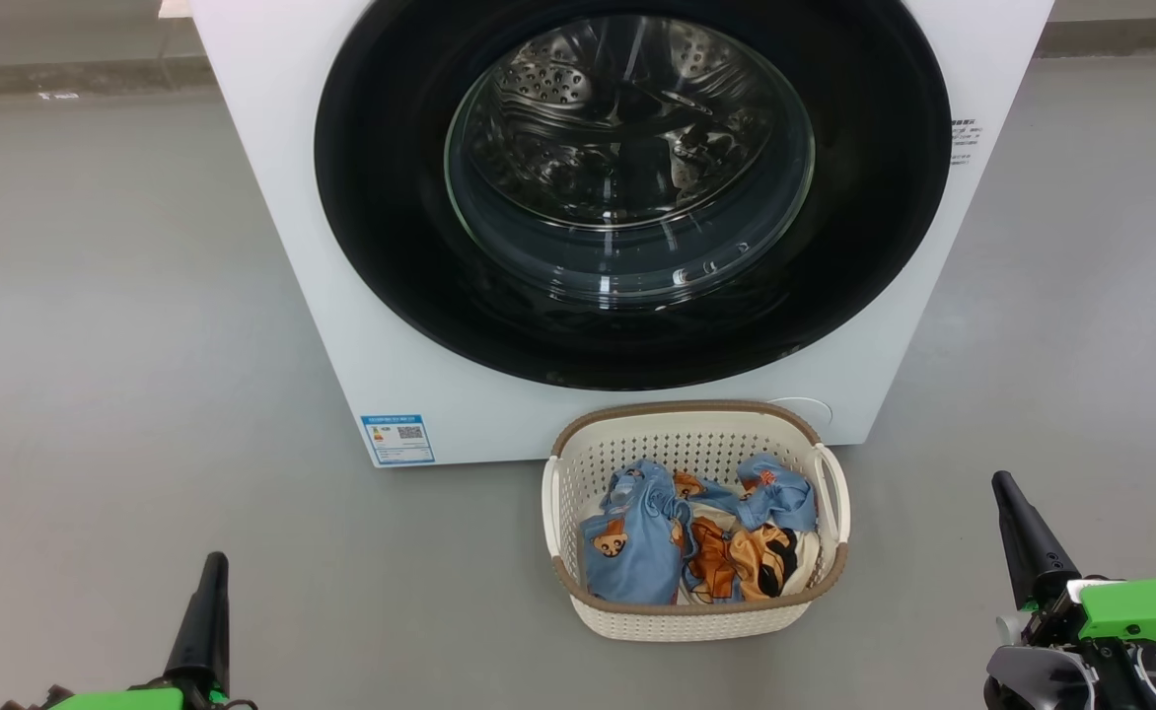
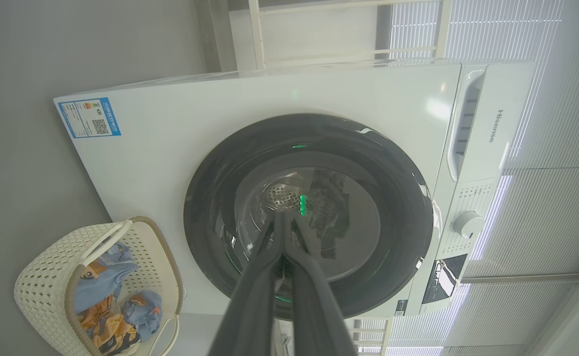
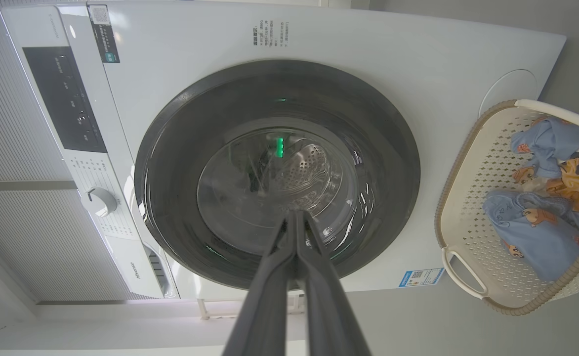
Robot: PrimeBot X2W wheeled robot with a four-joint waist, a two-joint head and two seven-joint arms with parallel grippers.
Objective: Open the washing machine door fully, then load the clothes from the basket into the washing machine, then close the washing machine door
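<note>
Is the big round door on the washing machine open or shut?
Shut. The washing machine door lies flat against the white washing machine, and the drum is seen through its glass.

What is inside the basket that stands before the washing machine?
The basket holds clothes: light blue pieces with orange bear prints, an orange-and-black piece, some cream fabric. They cover the basket's floor and anything under them.

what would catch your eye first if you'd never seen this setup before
The huge glossy black washing machine door, shut on the white washing machine, dominates the top centre of the head view. Right in front of it on the grey floor sits the cream basket, holding light blue and orange clothes. The left gripper and right gripper point up, shut, at the lower corners.
</note>
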